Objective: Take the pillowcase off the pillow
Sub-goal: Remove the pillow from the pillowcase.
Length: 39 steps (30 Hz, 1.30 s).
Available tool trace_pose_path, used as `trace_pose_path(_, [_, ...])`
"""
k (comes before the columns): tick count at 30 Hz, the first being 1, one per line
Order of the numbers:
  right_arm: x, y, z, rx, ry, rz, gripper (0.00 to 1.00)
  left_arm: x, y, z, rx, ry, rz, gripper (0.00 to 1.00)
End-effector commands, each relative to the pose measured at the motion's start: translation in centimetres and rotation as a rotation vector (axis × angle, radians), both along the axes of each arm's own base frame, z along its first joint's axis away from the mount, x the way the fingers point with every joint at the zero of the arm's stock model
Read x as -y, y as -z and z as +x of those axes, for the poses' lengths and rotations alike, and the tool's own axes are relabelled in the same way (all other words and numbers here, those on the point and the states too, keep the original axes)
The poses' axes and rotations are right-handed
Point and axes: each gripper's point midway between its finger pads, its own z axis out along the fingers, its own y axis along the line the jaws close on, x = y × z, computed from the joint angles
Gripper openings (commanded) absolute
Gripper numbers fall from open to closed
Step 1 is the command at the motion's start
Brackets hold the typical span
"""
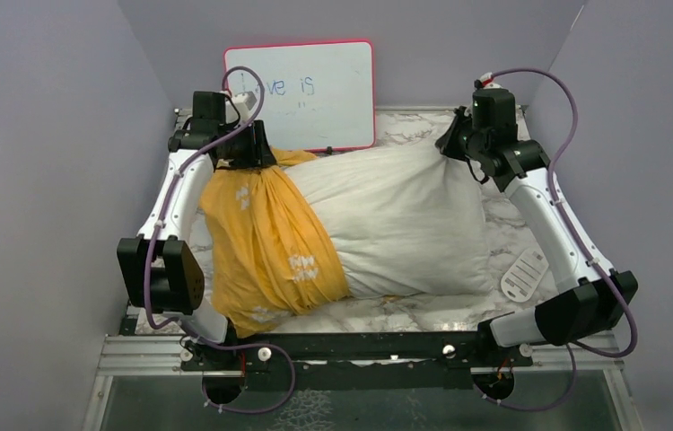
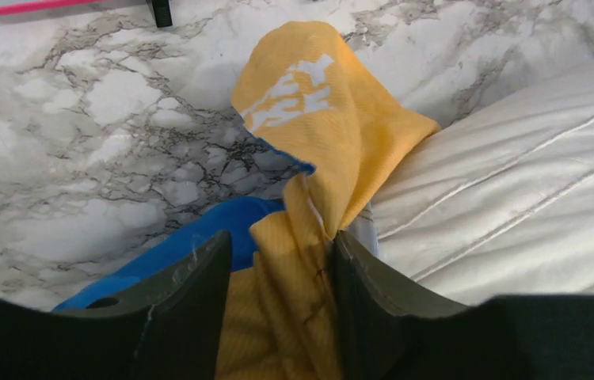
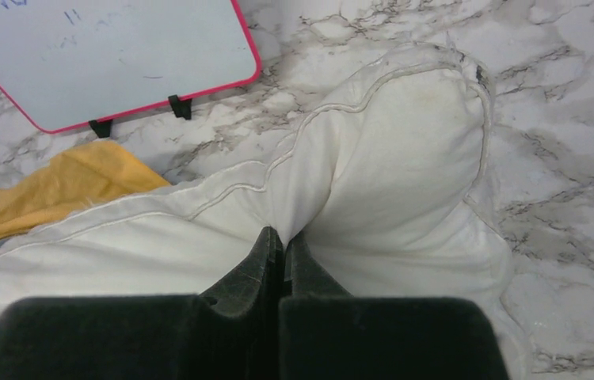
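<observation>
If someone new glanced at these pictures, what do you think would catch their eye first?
First comes the big white pillow across the middle of the table, with the yellow-orange pillowcase bunched over its left end only. Next, each arm is at an end: the left gripper is half open around a fold of pillowcase, and the right gripper is shut on the pillow's far right corner. A pink-framed whiteboard stands at the back.
</observation>
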Motion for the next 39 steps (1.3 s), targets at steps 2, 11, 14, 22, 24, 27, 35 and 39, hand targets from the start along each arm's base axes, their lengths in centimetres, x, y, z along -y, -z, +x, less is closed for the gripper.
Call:
trace_pose_path(2, [3.3,-5.7,3.7,0.18,0.137,-0.07,0.01,-0.4,-5.2,0.6,0.138,0.005,-0.043,0.69])
trace_pose_path(11, [4.4,-3.6,8.0,0.098,0.145,-0.183,0.13,1.9,-13.2,-2.3,0.339,-0.006,-0.036,0.84])
trace_pose_path(14, [0.9,-1.8,7.9,0.015,-0.077,-0.156,0.49,5.0,-11.4,-4.3,0.313,0.044,-0.055,0.84])
trace_pose_path(22, [-0.3,-1.9,2.0,-0.093,-0.125,-0.023,0.69,11.0,-10.5,-8.9,0.324,0.097,-0.123,0.85])
trace_pose_path(24, [-0.7,-2.7,-0.2,-0.044,-0.14,0.041,0.74,12.4,-10.4,-10.1,0.321,0.124,-0.146,0.85])
trace_pose_path(27, [-1.0,-1.6,-4.1,-0.035,-0.163,0.113,0.76,14.0,-9.7,-12.1,0.306,0.158,-0.173,0.85])
trace_pose_path(35, [-1.1,3.6,-14.2,-0.143,-0.167,0.28,0.76,19.6,-6.5,-19.7,0.166,0.238,-0.366,0.84])
trace_pose_path(39, [-0.5,6.7,-17.0,-0.223,-0.066,0.359,0.76,22.3,-3.4,-22.8,0.129,0.307,-0.312,0.84])
